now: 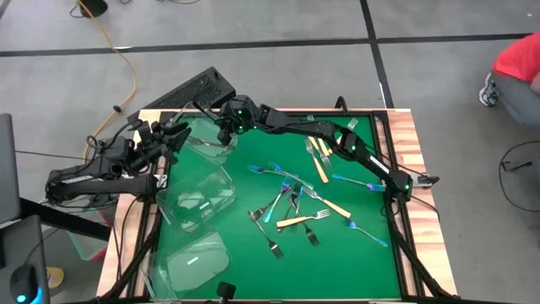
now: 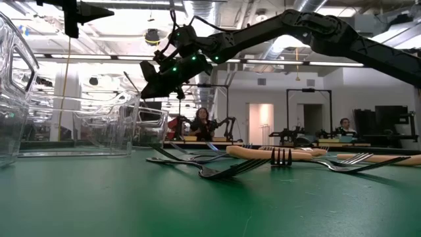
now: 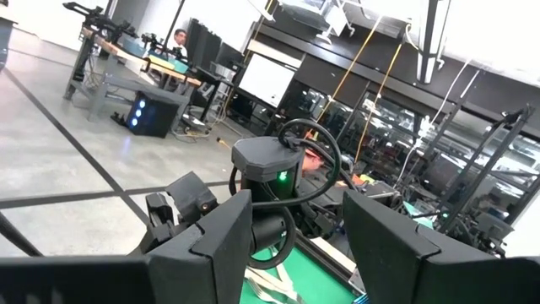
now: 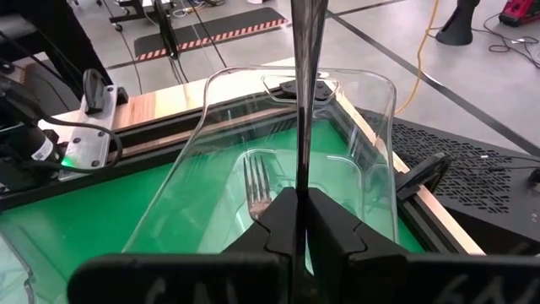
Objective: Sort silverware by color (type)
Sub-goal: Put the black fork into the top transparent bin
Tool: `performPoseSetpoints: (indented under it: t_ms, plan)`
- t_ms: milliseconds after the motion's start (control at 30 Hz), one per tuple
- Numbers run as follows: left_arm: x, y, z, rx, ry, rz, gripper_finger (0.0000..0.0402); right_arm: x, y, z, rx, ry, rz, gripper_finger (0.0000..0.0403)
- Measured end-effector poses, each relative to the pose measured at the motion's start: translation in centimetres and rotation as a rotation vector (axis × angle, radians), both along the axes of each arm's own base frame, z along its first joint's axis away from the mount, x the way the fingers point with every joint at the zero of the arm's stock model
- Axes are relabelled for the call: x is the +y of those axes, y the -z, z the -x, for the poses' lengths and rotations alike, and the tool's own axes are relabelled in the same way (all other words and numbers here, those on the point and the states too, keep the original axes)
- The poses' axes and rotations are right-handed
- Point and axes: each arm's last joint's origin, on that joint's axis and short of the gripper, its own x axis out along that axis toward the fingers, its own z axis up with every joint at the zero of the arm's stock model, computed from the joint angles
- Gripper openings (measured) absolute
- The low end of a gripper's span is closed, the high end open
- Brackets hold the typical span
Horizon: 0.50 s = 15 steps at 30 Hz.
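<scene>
My right gripper (image 1: 226, 127) reaches across the table's far side and hangs over the far clear tub (image 4: 253, 110), shut on a dark metal fork (image 4: 302, 93). Another fork (image 4: 257, 187) lies flat on that tub's bottom. The remaining silverware lies scattered on the green mat: a crossed heap of dark forks (image 1: 287, 211), blue ones (image 1: 272, 171) and cream-handled ones (image 1: 321, 165). My left gripper (image 3: 295, 249) stands open above the table's far left edge, next to the tubs, touching nothing. My right gripper pinches the dark fork's thin shaft (image 4: 302, 181) between its two fingers. The fork shows edge-on and sticks straight out past the fingertips. The fingers come from the table's right side, slanting slightly down. The fork is lifted clear above the tub; the fingers hide which end they hold.
Three clear tubs stand in a row along the mat's left side: far (image 1: 207, 145), middle (image 1: 198, 201), near (image 1: 190, 263). A wooden rim (image 1: 419, 169) frames the mat. A person in red (image 1: 519, 63) is on the floor beyond the far right corner.
</scene>
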Motion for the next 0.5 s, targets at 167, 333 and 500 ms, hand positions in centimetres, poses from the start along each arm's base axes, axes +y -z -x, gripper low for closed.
performPoseSetpoints:
  t_ms: [167,333,500]
  plan:
    - [0.00,0.00,0.00,0.000,0.000,0.000,0.0172,0.00,0.00,0.00,0.000,0.000,0.000,0.0045]
    - [0.00,0.00,0.00,0.000,0.000,0.000,0.0172,0.00,-0.01,0.00,-0.001,-0.001,0.000,0.0059]
    - [0.00,0.00,0.00,0.001,0.000,0.000,0.0172,0.00,-0.01,0.00,-0.001,-0.002,0.000,0.0084]
